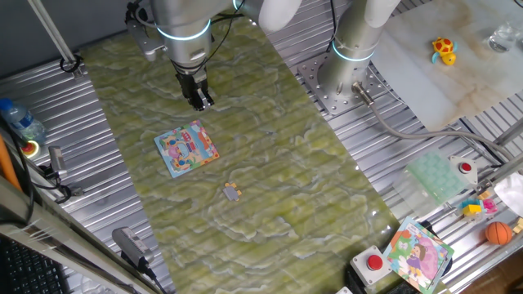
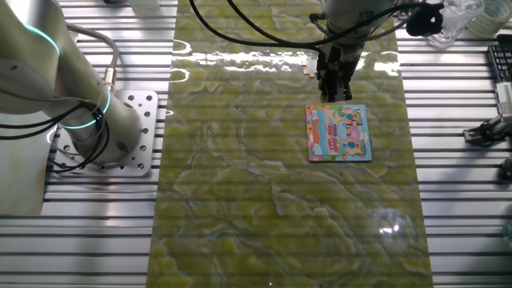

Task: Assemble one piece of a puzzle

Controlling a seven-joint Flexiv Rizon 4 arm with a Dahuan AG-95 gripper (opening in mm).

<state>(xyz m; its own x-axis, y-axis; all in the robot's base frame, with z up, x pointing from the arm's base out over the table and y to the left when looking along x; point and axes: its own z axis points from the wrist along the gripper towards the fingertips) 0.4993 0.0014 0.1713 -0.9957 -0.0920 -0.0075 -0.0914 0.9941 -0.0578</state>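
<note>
The puzzle (image 1: 186,149) is a small square board with a light blue border and a pink-yellow cartoon picture, lying flat on the green mat; it also shows in the other fixed view (image 2: 338,133). The piece (image 1: 232,192) is tiny, greyish with orange-yellow marks, and lies on the mat a short way from the board, toward the near right. I can make it out in the other fixed view. My gripper (image 1: 199,101) hangs above the mat just beyond the board's far edge, fingers pointing down, slightly apart and empty; it also shows in the other fixed view (image 2: 334,94).
A second arm's base (image 1: 351,57) stands at the mat's right edge. A larger cartoon-girl board (image 1: 418,253), a red button box (image 1: 374,265), toys and an orange ball (image 1: 498,233) lie at the right. Ribbed metal table (image 1: 98,122) surrounds the mat.
</note>
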